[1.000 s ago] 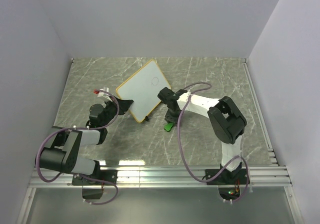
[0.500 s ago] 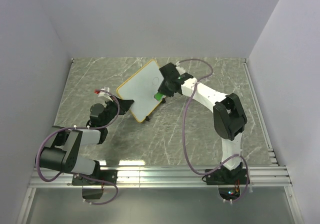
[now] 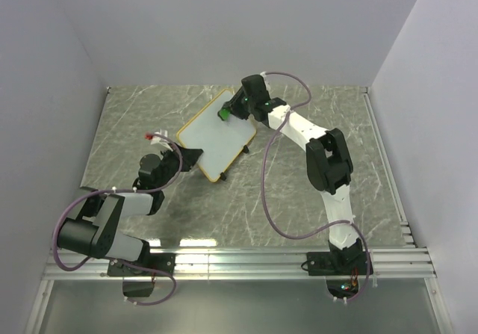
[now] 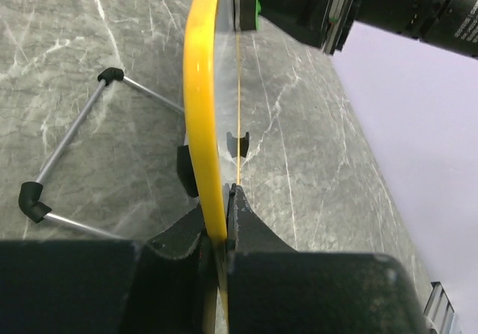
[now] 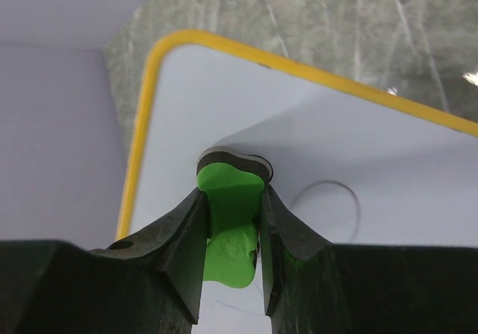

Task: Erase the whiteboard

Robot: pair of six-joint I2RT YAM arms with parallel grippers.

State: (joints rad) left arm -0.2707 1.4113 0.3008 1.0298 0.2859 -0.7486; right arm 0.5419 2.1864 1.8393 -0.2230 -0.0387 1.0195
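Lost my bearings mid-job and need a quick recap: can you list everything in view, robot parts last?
table: one, grey-green marbled, under everything
whiteboard: one, white with yellow frame, middle-left of the table
pen mark: one, faint grey loop, on the whiteboard beside the eraser
eraser: one, green, against the whiteboard's far end
wire stand: one, silver with black tips, behind the whiteboard
cables: two, mauve, one along each arm
left end effector: one, black, shut on the whiteboard's frame
right end effector: one, black, shut on the eraser
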